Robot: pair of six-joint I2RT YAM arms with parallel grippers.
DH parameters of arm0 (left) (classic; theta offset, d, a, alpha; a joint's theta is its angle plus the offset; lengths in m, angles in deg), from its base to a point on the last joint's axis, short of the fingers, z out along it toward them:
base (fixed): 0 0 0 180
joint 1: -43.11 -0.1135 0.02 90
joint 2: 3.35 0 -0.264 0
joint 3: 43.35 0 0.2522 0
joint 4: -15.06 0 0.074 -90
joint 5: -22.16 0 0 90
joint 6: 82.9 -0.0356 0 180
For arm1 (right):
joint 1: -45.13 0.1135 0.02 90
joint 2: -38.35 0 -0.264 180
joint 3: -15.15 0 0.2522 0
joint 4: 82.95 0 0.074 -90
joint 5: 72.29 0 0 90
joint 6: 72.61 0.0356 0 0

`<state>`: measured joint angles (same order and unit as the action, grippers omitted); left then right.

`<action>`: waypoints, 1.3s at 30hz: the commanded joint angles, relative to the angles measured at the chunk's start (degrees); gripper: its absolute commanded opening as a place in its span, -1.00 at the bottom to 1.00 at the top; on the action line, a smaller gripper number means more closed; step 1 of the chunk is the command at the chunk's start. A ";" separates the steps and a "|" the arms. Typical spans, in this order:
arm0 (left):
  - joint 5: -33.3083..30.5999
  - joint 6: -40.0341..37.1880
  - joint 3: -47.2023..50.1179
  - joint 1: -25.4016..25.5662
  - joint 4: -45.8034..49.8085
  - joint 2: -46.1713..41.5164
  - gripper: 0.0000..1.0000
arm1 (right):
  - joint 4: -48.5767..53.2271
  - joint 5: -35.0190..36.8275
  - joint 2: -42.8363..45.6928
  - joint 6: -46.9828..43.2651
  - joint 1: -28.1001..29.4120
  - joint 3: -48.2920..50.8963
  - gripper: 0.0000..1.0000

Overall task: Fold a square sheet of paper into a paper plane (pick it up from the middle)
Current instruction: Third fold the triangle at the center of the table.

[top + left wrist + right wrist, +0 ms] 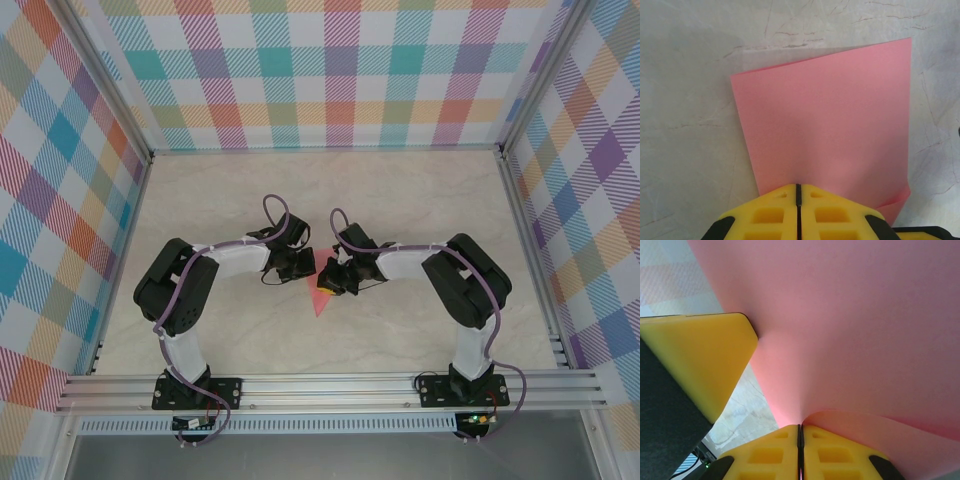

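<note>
The square sheet of paper (322, 290) is salmon pink and lies folded between my two grippers at the middle of the table, one corner pointing toward the near edge. My left gripper (303, 264) is shut on it. In the left wrist view the paper (830, 115) spreads out from the closed yellow fingertips (798, 187), with a second layer peeking out at the lower right. My right gripper (333, 277) pinches the sheet from the other side. From the right wrist, the paper (855, 325) curls up out of the shut gripper (800, 427), beside the left gripper's yellow finger (695, 355).
The marble-patterned table (420, 200) is walled on three sides by checkered panels (330, 70). An aluminium rail (330, 385) carrying both arm bases runs along the near edge. Both arms are bent inward, elbows toward the sides.
</note>
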<state>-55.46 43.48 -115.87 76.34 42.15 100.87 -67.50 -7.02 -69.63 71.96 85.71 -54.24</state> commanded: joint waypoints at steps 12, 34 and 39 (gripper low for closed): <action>0.36 -0.51 0.04 -0.23 0.92 2.12 -0.85 | -1.12 -1.37 -1.97 -1.75 0.38 -1.67 -0.81; -4.72 3.83 2.46 -4.14 2.12 -8.14 -0.82 | 2.74 1.40 -3.64 -3.04 0.35 -1.40 -0.44; -3.78 4.42 5.08 -5.98 2.08 -10.37 -0.81 | 2.21 1.36 -3.73 -3.24 0.36 -1.07 -0.33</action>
<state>-58.95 46.89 -112.49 71.14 42.63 92.30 -67.67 -8.68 -70.79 70.43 85.75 -56.21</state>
